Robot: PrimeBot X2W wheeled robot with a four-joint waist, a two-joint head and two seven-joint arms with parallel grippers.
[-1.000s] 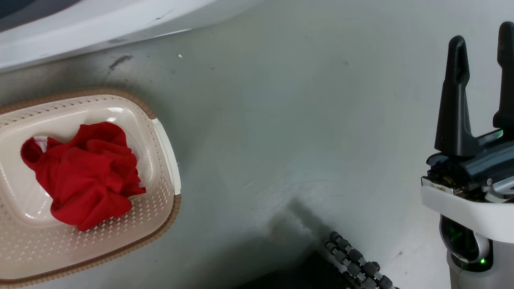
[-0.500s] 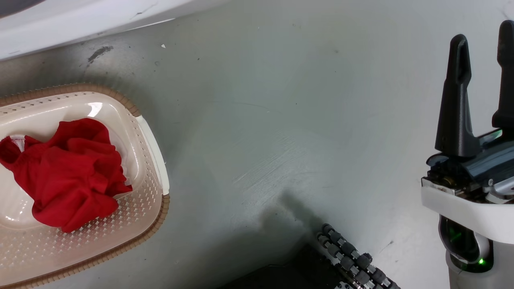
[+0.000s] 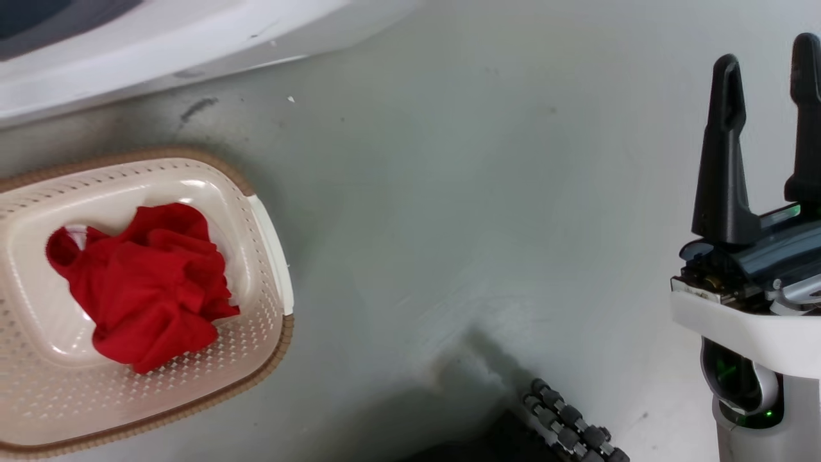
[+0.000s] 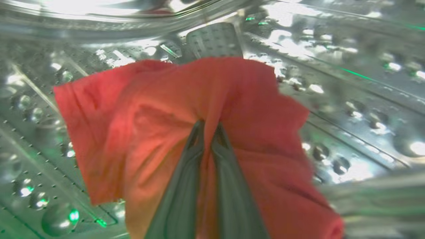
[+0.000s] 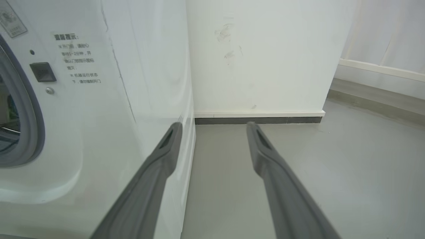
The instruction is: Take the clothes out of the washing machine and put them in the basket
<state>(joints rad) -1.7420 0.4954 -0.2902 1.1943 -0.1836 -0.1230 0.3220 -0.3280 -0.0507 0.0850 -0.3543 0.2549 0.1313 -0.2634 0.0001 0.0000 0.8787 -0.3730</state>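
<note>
A crumpled red garment (image 3: 144, 282) lies in the cream basket (image 3: 260, 321) on the floor at the lower left of the head view. The white washing machine (image 3: 160, 45) runs along the top left there. Inside its perforated steel drum (image 4: 348, 99), my left gripper (image 4: 207, 127) is shut on a second red garment (image 4: 159, 116), which drapes around both fingers. My right gripper (image 3: 766, 64) stands open at the right of the head view, nothing between its fingers. In the right wrist view my right gripper (image 5: 214, 124) points past the washing machine's front (image 5: 99, 99) and grey-rimmed porthole (image 5: 30, 116).
Grey floor (image 3: 449, 192) spreads between the basket and my right arm. A ribbed black cable (image 3: 567, 427) lies at the bottom edge. A white wall (image 5: 259, 56) with a dark skirting stands beyond the machine's corner.
The floor in the head view has shifted back and forth, so the camera moved. The basket and its red garment keep their places relative to each other, but the right gripper hardly shifts in the view.
</note>
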